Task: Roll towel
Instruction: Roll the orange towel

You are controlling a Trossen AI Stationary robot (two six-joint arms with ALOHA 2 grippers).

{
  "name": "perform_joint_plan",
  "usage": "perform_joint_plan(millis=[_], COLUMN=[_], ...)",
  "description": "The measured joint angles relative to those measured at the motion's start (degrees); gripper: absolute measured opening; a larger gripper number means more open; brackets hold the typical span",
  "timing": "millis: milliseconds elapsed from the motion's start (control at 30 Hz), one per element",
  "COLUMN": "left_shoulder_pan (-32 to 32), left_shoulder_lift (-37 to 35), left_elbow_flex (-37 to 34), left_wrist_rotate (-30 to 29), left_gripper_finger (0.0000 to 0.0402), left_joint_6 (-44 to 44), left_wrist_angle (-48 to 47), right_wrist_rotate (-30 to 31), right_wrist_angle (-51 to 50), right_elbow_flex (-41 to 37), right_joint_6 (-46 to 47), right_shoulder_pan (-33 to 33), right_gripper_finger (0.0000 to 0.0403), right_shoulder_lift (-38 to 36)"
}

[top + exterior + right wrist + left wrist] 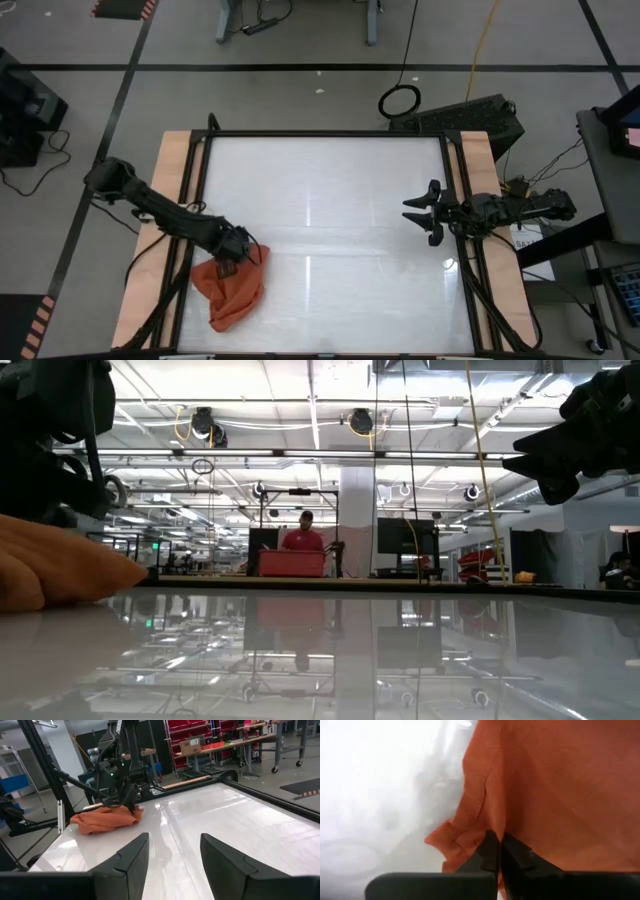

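Rust-orange towel [232, 287] lies crumpled near the table's front-left corner.

A broad, glossy white rectangular desk [330, 230] with a dark frame and pale wooden side strips fills the middle of the high view. One thing lies on it: a rust-orange soft cloth towel [230, 287], crumpled in a loose heap at the near-left corner, close to the left edge. From the right wrist view the same heap [106, 820] sits bunched and uneven on the shiny top. At table height the towel [55, 565] bulges at the far left, and the surface mirrors the room's lights.
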Motion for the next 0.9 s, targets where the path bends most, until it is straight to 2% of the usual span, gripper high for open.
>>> perform_joint_plan(millis=[233,367,500,600,767,900], left_shoulder_pan=[0.4,1.5,3.1,5.2,8.4,10.3], left_shoulder_lift=[-0.2,-0.2,-0.3,-0.3,-0.3,-0.3], left_elbow_flex=[13.0,22.2,30.9,36.5,43.5,46.9], left_wrist_rotate=[-11.6,-23.1,-34.8,-39.6,-39.1,-30.4], left_gripper_finger=[0.0003,0.0002,0.0002,0.0001,0.0001,0.0001], left_joint_6=[5.7,11.5,20.7,29.3,42.7,51.7], left_wrist_angle=[-10.2,-12.3,-10.0,-5.1,3.3,7.9], right_wrist_rotate=[0.0,0.0,-0.2,-0.4,-0.4,-0.4], right_wrist_angle=[0.5,0.5,0.5,0.6,1.4,5.9], right_elbow_flex=[0.0,0.0,0.0,0.0,0.0,0.0], right_joint_6=[0.5,0.5,0.5,0.5,1.0,0.6], right_shoulder_pan=[0.0,0.0,0.0,0.0,0.0,0.0], right_gripper_finger=[0.0169,0.0169,0.0169,0.0169,0.0169,0.0169], right_shoulder_lift=[0.0,0.0,0.1,0.7,3.8,8.2])
